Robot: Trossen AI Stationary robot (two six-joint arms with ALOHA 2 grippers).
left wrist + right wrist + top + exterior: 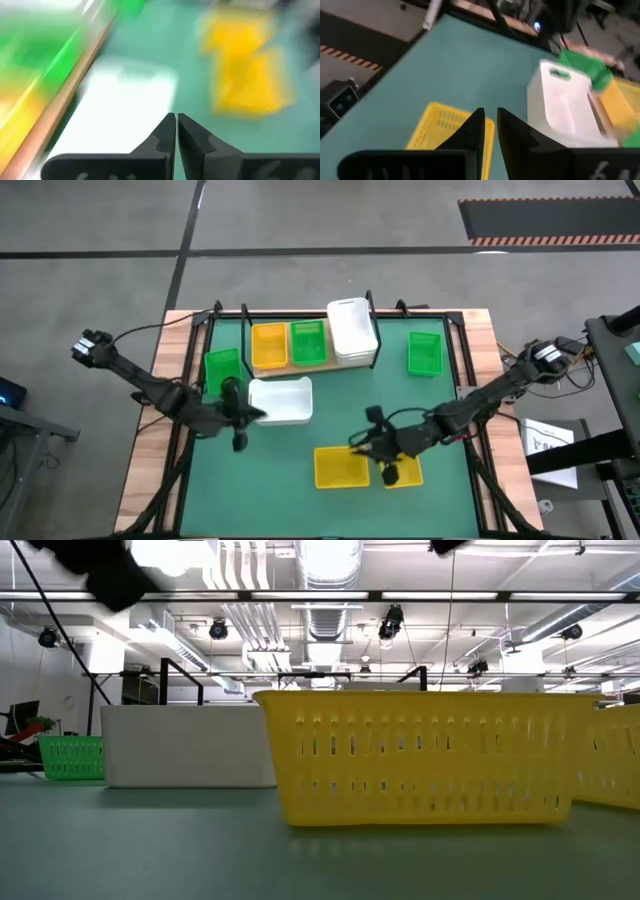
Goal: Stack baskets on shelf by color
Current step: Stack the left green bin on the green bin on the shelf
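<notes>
A yellow basket sits closest in the low view, on the green mat. It is well in front of the shelf. A second yellow basket sits just beside it. On the shelf sit a yellow basket, a green basket and a white stack. One green basket is by the shelf's left end. Another green one lies past its right end. A white basket lies just in front of the shelf. The left gripper is beside this white basket, fingers almost closed and empty. The right gripper hangs over the front yellow baskets, fingers a little apart, holding nothing.
</notes>
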